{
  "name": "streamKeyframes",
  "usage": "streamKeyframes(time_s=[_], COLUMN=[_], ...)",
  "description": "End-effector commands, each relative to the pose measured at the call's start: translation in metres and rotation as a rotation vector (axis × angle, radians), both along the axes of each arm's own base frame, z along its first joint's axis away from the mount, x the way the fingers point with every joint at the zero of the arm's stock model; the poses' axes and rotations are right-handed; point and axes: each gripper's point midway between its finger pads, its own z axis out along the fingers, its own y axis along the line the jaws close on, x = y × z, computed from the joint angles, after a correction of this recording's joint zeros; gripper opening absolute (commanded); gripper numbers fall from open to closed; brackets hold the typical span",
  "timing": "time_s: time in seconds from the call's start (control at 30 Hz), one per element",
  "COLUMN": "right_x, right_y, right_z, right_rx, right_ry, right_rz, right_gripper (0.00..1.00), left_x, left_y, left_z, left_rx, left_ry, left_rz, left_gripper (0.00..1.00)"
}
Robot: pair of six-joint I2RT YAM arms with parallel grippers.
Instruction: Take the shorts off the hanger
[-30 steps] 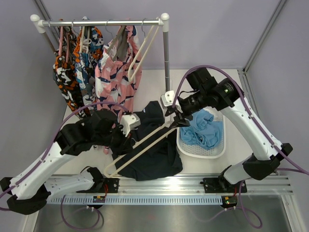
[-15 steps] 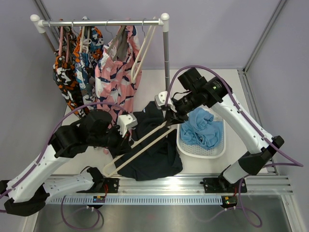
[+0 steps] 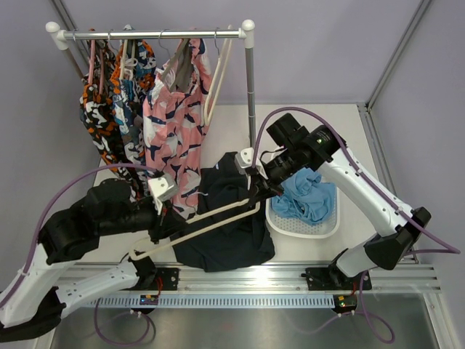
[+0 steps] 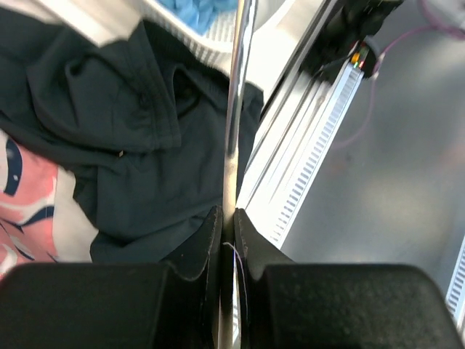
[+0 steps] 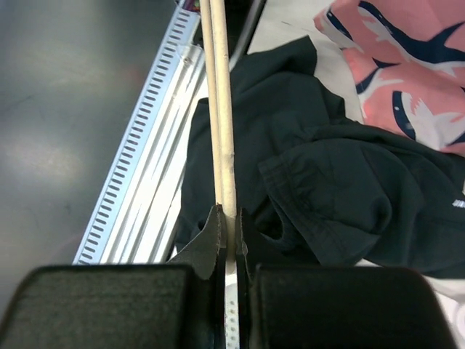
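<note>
White tabletop [image 3: 314, 249] is covered left of the basket [image 3: 301, 232] by the navy shorts [image 3: 234, 243]; the light-blue shorts [image 3: 305, 196] lie inside it. The hanger [image 3: 211, 222], seemingly freed, is clamped by left gripper [image 3: 161, 222] and right gripper [image 3: 256, 190]; letting go with the right gripper is needed next.

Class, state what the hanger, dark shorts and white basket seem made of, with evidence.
The hanger looks like wood or matte plastic: cream, rigid, straight. The dark shorts are soft cloth: folds, stitched waistband. The basket is likely plastic: white, perforated wall.
</note>
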Motion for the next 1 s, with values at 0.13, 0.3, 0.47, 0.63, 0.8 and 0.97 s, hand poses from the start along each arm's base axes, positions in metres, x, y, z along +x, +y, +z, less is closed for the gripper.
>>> streamKeyframes(time_s=[0.13,0.3,0.47,0.63,0.8,0.97], right_x=[-0.01,-0.012,-0.005,0.026,0.029,0.025], right_y=[-0.01,-0.008,-0.012,-0.04,-0.061,-0.073], right_z=[-0.015,-0.012,0.023,0.085,0.1,0.089], right_rx=[-0.027,-0.016,0.078,0.267,0.374,0.404], right_ry=[0.049,0.072,0.029,-0.136,-0.224,-0.223], right_rz=[-0.018,-0.014,-0.086,-0.341,-0.494,-0.579], right_gripper=[0.0,0.0,1.0,0.99,0.99,0.99], left_x=[-0.003,0.001,0.021,0.039,0.065,0.109], left_y=[0.006,0.004,0.02,0.059,0.078,0.056], left_z=[0.05,0.059,0.057,0.072,0.094,0.11], left_rx=[-0.213,-0.235,-0.174,-0.15,-0.114,-0.023], left_ry=[-0.13,-0.152,-0.162,-0.206,-0.261,-0.319], left_rz=[0.04,0.048,0.2,0.432,0.612,0.688], left_gripper=[0.0,0.0,0.0,0.0,0.0,0.0])
